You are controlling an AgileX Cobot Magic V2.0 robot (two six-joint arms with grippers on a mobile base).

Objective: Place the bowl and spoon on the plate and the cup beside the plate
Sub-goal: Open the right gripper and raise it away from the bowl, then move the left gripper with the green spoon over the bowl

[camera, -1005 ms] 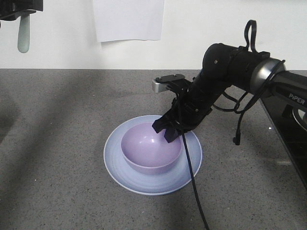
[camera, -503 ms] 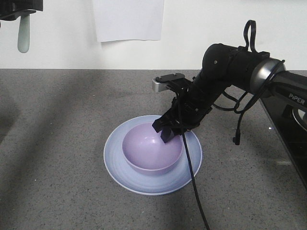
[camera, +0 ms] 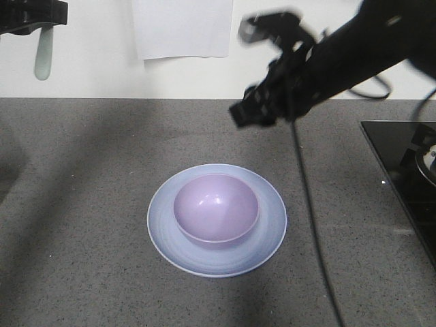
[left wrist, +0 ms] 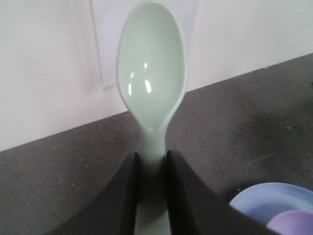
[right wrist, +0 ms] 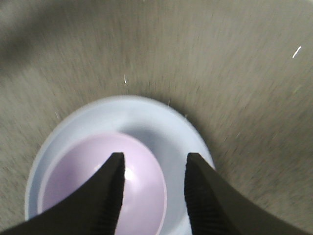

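Setting: grey speckled desk against a white wall, with a white paper sheet fixed to the wall.

Item 1: the bowl, lavender-purple, upright, seated in the middle of the plate.

Item 2: the plate, pale blue, flat on the desk near its centre, its rim showing all round the bowl.

Item 3: the spoon, pale mint-green, held in the air at the upper left, well apart from the plate. In the front view it hangs handle-down. Its handle is clamped between the fingers of the left end effector.

Item 4: the right end effector, black, its image blurred. Its fingers are apart with nothing between them. It hangs above and behind the plate, clear of the bowl. A black cable hangs from its arm.

Item 5: a black glossy panel, set in the desk at the right edge.
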